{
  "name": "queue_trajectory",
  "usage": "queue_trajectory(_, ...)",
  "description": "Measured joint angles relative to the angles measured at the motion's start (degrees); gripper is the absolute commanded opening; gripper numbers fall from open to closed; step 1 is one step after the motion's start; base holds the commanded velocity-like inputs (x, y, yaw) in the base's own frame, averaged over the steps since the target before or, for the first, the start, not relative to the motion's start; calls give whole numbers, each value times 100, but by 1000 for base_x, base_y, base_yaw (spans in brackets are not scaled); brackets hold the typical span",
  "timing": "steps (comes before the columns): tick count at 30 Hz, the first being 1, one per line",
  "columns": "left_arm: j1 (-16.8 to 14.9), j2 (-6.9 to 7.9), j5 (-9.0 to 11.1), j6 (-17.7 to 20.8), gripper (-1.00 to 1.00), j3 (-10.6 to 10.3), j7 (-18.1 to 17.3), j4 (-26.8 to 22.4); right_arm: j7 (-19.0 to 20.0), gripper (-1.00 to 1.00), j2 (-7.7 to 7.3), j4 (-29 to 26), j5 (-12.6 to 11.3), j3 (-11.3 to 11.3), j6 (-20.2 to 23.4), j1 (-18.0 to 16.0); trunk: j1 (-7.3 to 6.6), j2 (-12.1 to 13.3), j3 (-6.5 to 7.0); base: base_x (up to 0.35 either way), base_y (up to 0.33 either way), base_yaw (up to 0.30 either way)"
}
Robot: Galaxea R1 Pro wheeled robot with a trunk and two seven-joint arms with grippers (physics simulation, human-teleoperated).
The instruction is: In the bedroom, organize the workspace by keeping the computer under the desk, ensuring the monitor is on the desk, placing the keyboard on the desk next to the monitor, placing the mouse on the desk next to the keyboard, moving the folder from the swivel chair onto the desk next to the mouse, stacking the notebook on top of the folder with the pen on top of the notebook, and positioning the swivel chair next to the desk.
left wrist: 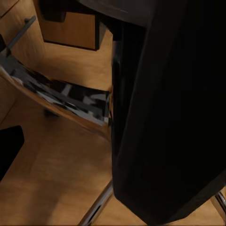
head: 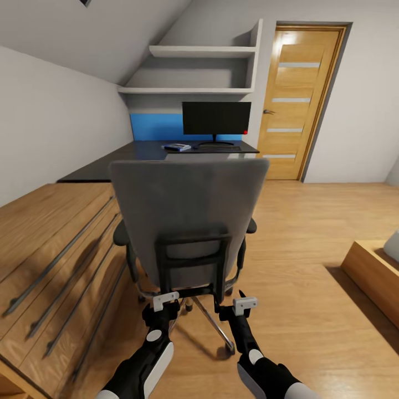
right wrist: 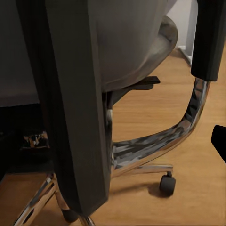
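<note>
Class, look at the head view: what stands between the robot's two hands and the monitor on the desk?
The swivel chair, its grey backrest facing the camera, then the near part of the dark desk before the monitor.

- swivel chair [head: 188, 205]: grey back, black frame, chrome base
- monitor [head: 216, 118]: black, red dot at 4 o'clock
- desk [head: 138, 152]: dark top
- door [head: 299, 100]: light wood, pale stripes
- wall panel [head: 155, 126]: blue

Swivel chair [head: 188, 216] backrest hides seat, part of desk [head: 138, 152].
</note>
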Motion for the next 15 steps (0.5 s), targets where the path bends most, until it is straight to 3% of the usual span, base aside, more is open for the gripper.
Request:
queue_trajectory(8,-1,1,-11,2,100,0,0,-2,0,100,1,-3,4,-3,-1,-1,2,0,0,55,-21,0)
queue_trajectory(15,-2,2,-10,2,100,-1,0,-2,-7,100,0,-2,-9,-7,-5,-1,2,0,0,1,-208,0)
